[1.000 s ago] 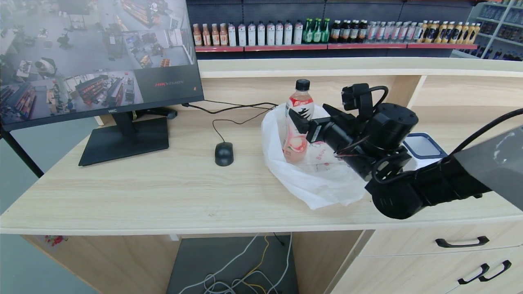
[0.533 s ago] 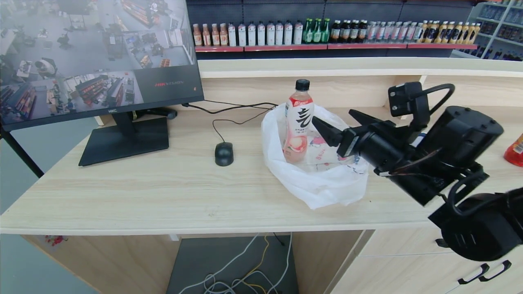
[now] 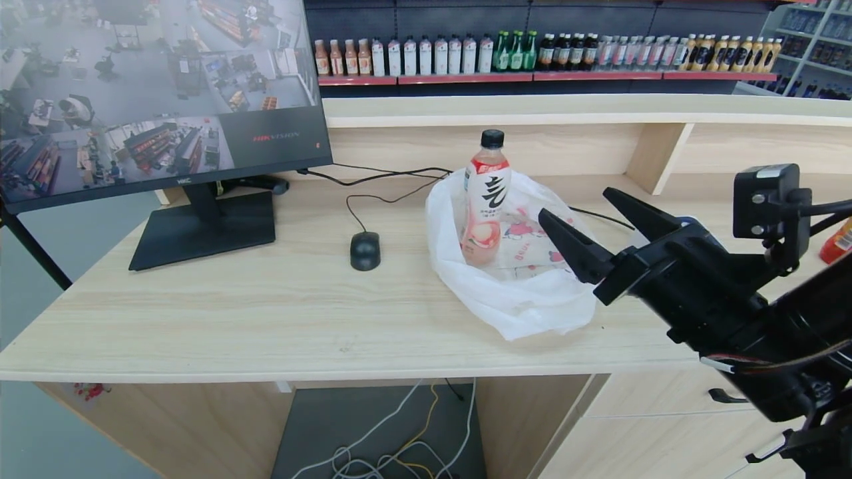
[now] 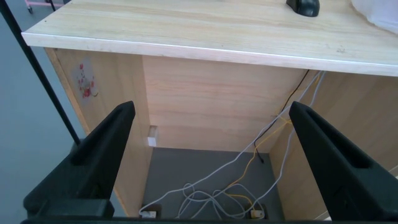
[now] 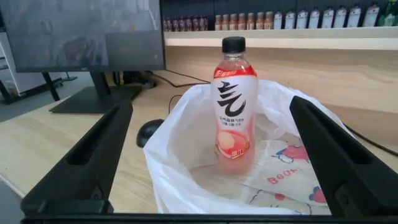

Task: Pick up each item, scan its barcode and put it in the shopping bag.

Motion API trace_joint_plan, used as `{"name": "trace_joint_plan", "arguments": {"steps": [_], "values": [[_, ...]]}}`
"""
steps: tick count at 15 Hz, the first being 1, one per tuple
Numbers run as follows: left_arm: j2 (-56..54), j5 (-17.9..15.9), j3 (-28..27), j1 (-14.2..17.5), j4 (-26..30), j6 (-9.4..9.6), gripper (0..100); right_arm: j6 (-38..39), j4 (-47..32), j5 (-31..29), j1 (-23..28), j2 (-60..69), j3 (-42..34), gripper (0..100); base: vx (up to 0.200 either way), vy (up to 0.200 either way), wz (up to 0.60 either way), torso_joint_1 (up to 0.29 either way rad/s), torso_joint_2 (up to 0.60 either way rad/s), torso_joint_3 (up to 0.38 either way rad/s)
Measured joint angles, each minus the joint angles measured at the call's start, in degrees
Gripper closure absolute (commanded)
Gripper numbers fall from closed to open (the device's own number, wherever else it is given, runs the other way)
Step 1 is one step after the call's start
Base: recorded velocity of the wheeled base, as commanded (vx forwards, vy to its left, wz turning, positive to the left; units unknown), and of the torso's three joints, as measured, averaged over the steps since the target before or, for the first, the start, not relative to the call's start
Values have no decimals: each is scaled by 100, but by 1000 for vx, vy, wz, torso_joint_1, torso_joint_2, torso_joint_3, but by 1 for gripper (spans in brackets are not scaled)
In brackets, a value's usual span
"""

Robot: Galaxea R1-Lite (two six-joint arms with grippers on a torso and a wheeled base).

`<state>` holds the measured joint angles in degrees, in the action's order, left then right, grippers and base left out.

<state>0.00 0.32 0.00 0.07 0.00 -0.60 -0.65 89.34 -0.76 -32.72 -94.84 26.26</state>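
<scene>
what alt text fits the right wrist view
A pink drink bottle with a black cap stands upright inside an open white shopping bag on a wooden counter. The open right gripper frames it without touching, with a mouse and monitor behind.

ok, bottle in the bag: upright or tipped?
Upright: the bottle stands cap up inside the shopping bag, clear of the right gripper, jaws open.
</scene>
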Motion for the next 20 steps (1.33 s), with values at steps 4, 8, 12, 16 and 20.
{"name": "trace_joint_plan", "arguments": {"steps": [4, 8, 12, 16, 20], "values": [[0, 0, 0, 0, 0, 0, 0, -46, 60, -15, 0, -9, -154, 0, 0, 0, 0, 0, 0, 0], [0, 1, 0, 0, 0, -9, 0, -55, 60, -20, 0, -13, -223, 0, 0, 0, 0, 0, 0, 0], [0, 0, 0, -2, 0, -11, 0, -50, 60, -17, 34, 0, -276, 0, 0, 0, 0, 0, 0, 0], [0, 0, 0, 0, 0, -20, 0, -57, 57, -15, -101, -30, -210, 0, -100, 0, 0, 1, 1, 1], [0, 1, 0, 0, 0, -18, 0, -57, 54, -15, -140, -46, -96, 0, 0, 0, 0, 0, 0, 0]]}}
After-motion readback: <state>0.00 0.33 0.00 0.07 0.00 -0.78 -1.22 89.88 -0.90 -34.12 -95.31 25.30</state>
